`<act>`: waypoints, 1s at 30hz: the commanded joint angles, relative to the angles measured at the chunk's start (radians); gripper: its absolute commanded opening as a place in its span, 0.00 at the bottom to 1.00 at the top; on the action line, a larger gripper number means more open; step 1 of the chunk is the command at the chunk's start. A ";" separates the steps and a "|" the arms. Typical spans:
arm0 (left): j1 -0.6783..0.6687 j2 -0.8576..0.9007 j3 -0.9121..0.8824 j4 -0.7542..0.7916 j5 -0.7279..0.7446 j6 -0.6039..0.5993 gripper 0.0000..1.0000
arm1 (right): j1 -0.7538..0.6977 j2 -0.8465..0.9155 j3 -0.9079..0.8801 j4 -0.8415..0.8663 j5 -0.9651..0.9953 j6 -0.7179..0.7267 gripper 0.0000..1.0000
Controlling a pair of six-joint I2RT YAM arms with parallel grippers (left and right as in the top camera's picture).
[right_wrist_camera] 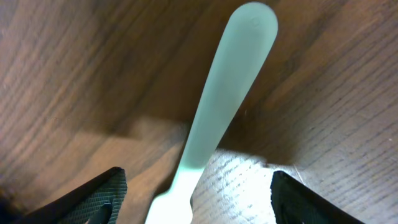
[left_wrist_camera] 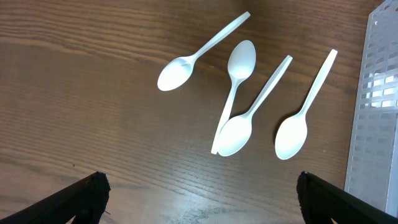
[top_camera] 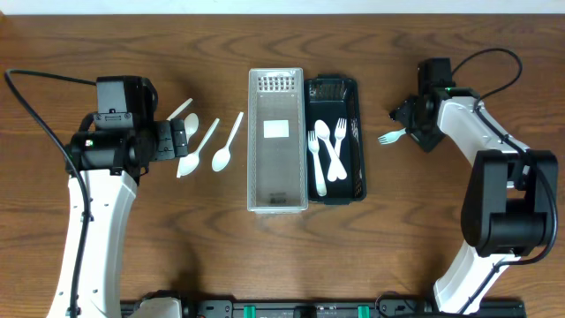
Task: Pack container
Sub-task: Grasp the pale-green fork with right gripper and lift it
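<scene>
Right hand (top_camera: 409, 126) is down over a white fork (top_camera: 391, 136), fingers apart on either side of the handle, not clamped. The fork lies on the desk (top_camera: 212, 53) at 3 o'clock from the black tray (top_camera: 357, 106), which holds 2 forks (top_camera: 324, 146) and a spoon. Left hand (left_wrist_camera: 200, 186) is spread wide above 4 spoons (left_wrist_camera: 235, 134), which lie at 9 o'clock from the clear container (top_camera: 276, 181).

— What sort of place is this?
— A robotics lab bench, by the look of it. Two white-and-black robot arms, the left arm (top_camera: 88, 238) and the right arm (top_camera: 468, 119), stand at a wood-grain table (top_camera: 371, 256).
— What else shows it?
— A loose black cable (top_camera: 53, 78) loops off to the side. A black mounting rail (top_camera: 291, 309) runs along the front edge, and disposable white plastic spoons (top_camera: 221, 159) lie straight on the wood.
</scene>
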 commanded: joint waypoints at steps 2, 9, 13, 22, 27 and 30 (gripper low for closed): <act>0.005 0.007 0.019 -0.003 0.002 0.013 0.98 | -0.017 0.009 0.001 0.002 -0.012 0.051 0.75; 0.005 0.007 0.019 -0.003 0.002 0.013 0.98 | -0.018 0.010 0.001 0.015 0.035 0.051 0.73; 0.005 0.007 0.019 -0.003 0.002 0.013 0.98 | -0.020 0.015 0.001 0.042 0.037 0.051 0.71; 0.005 0.007 0.019 -0.003 0.002 0.013 0.98 | -0.032 0.061 0.001 0.066 0.032 0.069 0.71; 0.005 0.007 0.019 -0.003 0.002 0.013 0.98 | -0.046 0.082 0.001 0.048 0.033 0.065 0.70; 0.005 0.007 0.019 -0.003 0.002 0.013 0.98 | -0.048 0.085 0.001 0.016 0.038 0.037 0.65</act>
